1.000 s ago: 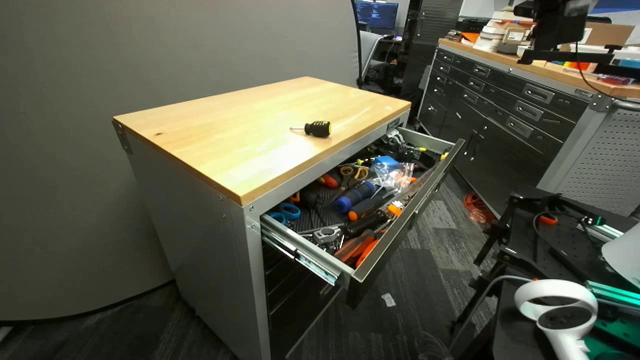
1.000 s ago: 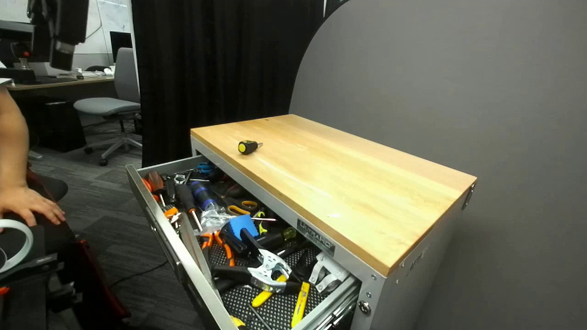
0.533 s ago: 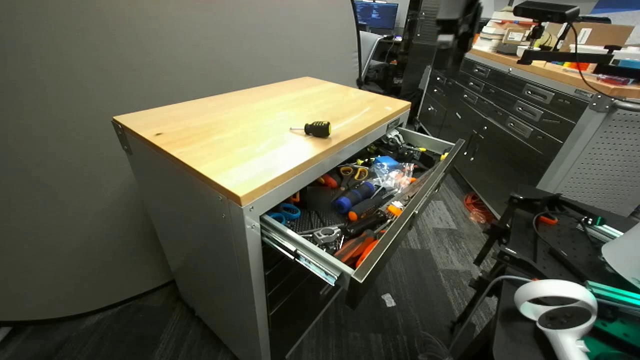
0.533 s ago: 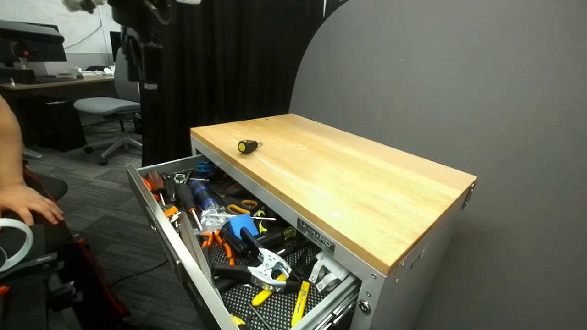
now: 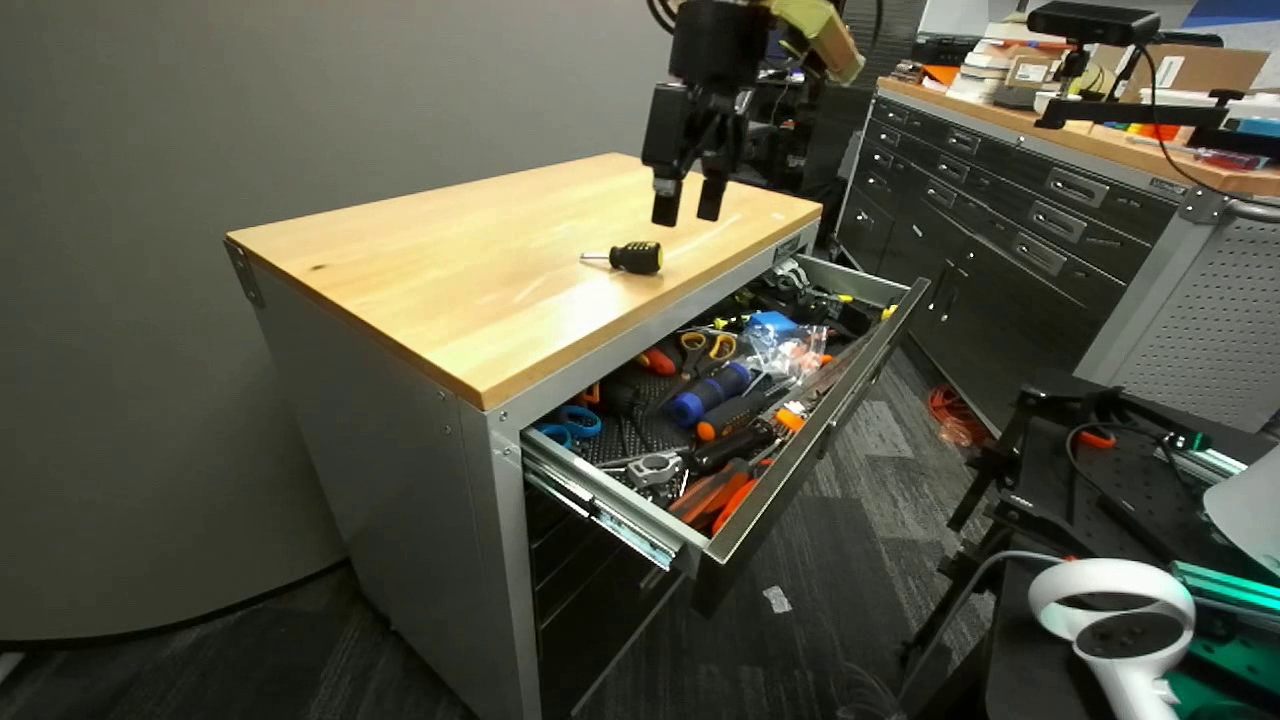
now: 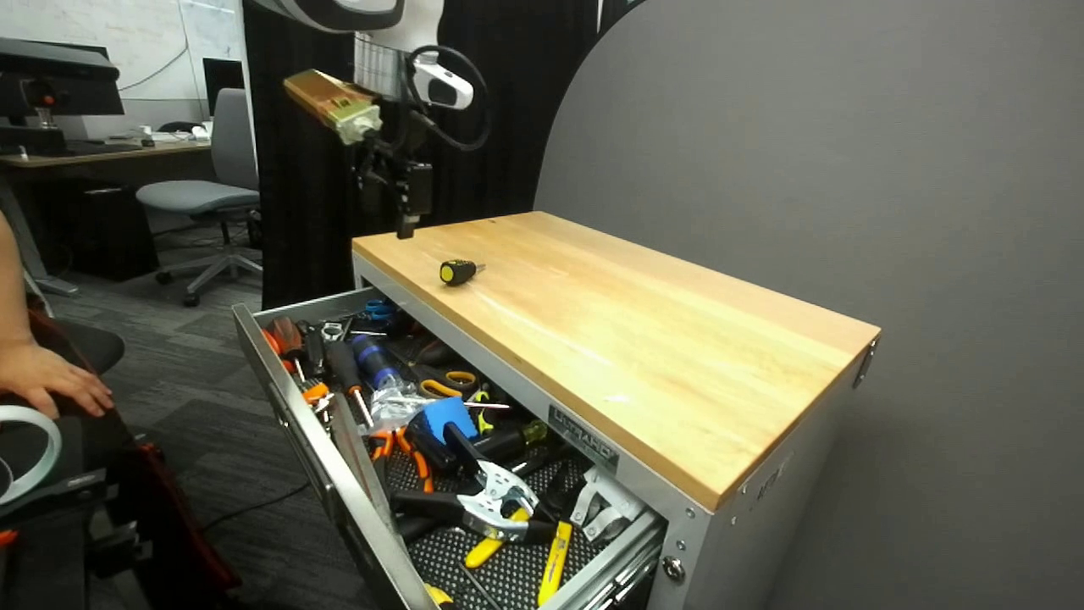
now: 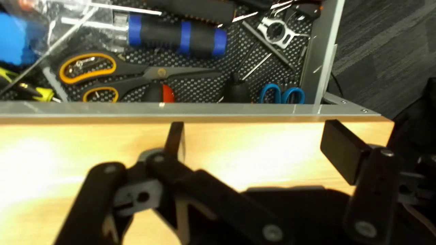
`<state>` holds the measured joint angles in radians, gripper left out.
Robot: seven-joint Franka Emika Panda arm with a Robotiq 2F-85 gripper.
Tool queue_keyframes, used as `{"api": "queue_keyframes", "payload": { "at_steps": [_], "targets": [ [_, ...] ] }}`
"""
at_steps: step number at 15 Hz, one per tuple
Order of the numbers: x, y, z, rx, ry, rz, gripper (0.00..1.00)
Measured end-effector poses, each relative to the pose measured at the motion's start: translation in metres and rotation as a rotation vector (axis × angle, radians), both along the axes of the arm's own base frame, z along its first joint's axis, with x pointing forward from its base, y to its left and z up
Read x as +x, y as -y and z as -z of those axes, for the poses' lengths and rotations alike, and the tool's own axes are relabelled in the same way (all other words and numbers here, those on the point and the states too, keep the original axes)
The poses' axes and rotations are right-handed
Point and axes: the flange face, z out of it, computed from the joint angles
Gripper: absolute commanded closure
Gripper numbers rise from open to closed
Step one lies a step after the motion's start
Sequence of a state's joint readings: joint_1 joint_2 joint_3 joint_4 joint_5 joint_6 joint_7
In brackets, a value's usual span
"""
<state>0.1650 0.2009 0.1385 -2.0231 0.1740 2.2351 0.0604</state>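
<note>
My gripper (image 5: pixel 687 207) hangs with its fingers pointing down above the wooden top (image 5: pixel 440 280) of a grey tool cabinet. Its fingers (image 7: pixel 344 149) stand wide apart in the wrist view, only wood showing between them. Nearest to it is a stubby black-and-yellow screwdriver (image 5: pixel 636 258), lying on the wood close to the drawer side; the two look apart. An exterior view also has the gripper (image 6: pixel 406 229) above and a little left of the screwdriver (image 6: pixel 458 272). I cannot see the screwdriver in the wrist view.
Below the top, a drawer (image 6: pixel 339 466) stands pulled out, full of tools. Among them are yellow-handled scissors (image 7: pixel 160 72), a blue-and-black handle (image 7: pixel 177 34) and a metal spring clamp (image 6: pixel 500 500). A grey partition (image 5: pixel 350 100) rises behind the cabinet. A person's hand (image 6: pixel 51 373) rests at the left.
The arm has come in from beside the cabinet, moving lower and over the wooden top near the screwdriver. Its jaws show spread now. Screwdriver and drawer have not moved.
</note>
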Motion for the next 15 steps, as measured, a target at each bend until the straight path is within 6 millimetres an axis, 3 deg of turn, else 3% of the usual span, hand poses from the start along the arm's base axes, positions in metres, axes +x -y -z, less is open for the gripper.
{"api": "queue_keyframes", "payload": {
  "at_steps": [3, 7, 14, 15],
  "targets": [
    [0.041, -0.005, 0.006, -0.108, 0.033, -0.07, 0.0],
    [0.074, -0.01, 0.006, -0.21, 0.039, -0.121, 0.0],
    [0.115, -0.017, 0.057, -0.213, -0.008, -0.112, 0.0],
    [0.119, -0.016, 0.062, -0.219, -0.008, -0.107, 0.25]
  ]
}}
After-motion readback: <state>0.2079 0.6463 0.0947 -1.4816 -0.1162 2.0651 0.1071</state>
